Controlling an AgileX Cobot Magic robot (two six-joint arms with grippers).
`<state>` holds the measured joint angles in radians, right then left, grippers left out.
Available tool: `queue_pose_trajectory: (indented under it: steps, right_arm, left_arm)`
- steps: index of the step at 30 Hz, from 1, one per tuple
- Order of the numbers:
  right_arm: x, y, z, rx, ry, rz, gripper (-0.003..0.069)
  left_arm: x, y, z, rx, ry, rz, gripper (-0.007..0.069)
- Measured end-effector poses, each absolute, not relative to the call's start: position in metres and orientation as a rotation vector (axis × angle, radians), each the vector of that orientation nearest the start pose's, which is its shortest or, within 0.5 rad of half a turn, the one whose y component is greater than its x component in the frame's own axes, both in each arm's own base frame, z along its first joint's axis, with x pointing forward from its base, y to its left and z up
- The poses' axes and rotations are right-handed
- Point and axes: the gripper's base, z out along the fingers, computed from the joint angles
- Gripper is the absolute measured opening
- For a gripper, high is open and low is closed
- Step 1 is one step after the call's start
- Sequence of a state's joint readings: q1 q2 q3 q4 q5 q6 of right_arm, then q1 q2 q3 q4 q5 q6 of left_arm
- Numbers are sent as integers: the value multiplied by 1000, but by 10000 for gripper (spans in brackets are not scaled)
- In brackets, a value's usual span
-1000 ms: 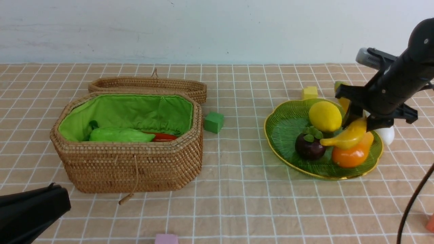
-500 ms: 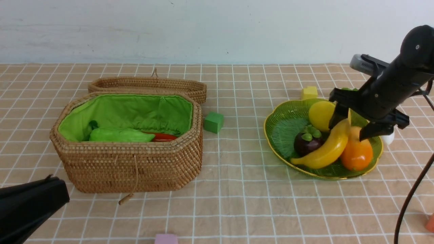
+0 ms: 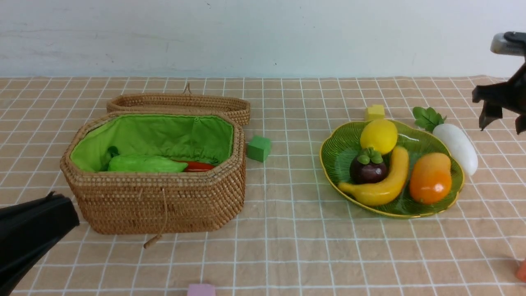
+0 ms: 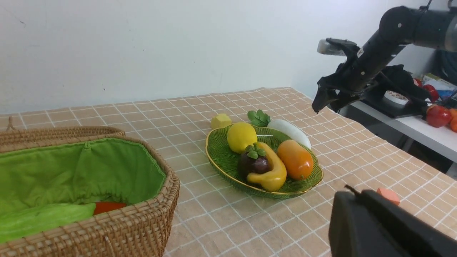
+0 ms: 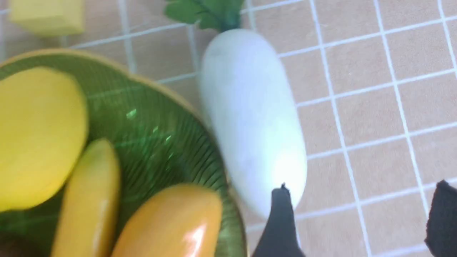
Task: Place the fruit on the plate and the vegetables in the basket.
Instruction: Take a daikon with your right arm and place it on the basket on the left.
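The green leaf-shaped plate (image 3: pixel 341 156) holds a lemon (image 3: pixel 379 136), a mangosteen (image 3: pixel 368 170), a banana (image 3: pixel 384 185) and a mango (image 3: pixel 430 179). A white radish (image 3: pixel 456 148) lies on the cloth, touching the plate's far right rim. The wicker basket (image 3: pixel 160 197) stands on the left with a green pod (image 3: pixel 144 163) and an orange-red vegetable (image 3: pixel 197 165) inside. My right gripper (image 3: pixel 503 121) hangs open and empty in the air, above and right of the radish (image 5: pixel 253 121). My left gripper (image 3: pixel 61 205) is shut and empty, high at the front left of the basket.
The basket's lid (image 3: pixel 181 102) lies open behind it. Small cubes sit on the cloth: green (image 3: pixel 259 148) beside the basket, yellow (image 3: pixel 375 112) behind the plate, pink (image 3: pixel 201 290) at the front edge, orange (image 3: pixel 522 270) at the front right.
My right gripper let the banana go onto the plate, opened, then rose and drew back to the right. The fruit settled, and the radish came into view. The left arm barely moved.
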<state>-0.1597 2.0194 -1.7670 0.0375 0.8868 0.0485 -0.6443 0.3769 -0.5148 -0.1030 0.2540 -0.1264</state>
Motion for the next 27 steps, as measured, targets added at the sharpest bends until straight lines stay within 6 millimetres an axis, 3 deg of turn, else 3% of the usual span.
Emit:
queue_pose_trajectory:
  steps: [3, 7, 14, 19, 27]
  right_arm:
    - [466, -72, 239, 285, 2594, 69, 521]
    - [479, -70, 232, 278, 2556, 127, 533]
    - [505, -71, 211, 304, 2545, 194, 622]
    - [511, -70, 188, 337, 2578, 227, 629]
    - [513, -74, 176, 326, 2601, 166, 594]
  left_arm:
    - [64, -51, 338, 361, 1602, -693, 4]
    - [64, -51, 338, 361, 1602, -693, 4]
    - [64, -51, 338, 361, 1604, -693, 4]
    - [64, -51, 337, 362, 1610, -693, 4]
    - [64, -51, 337, 361, 1611, -694, 7]
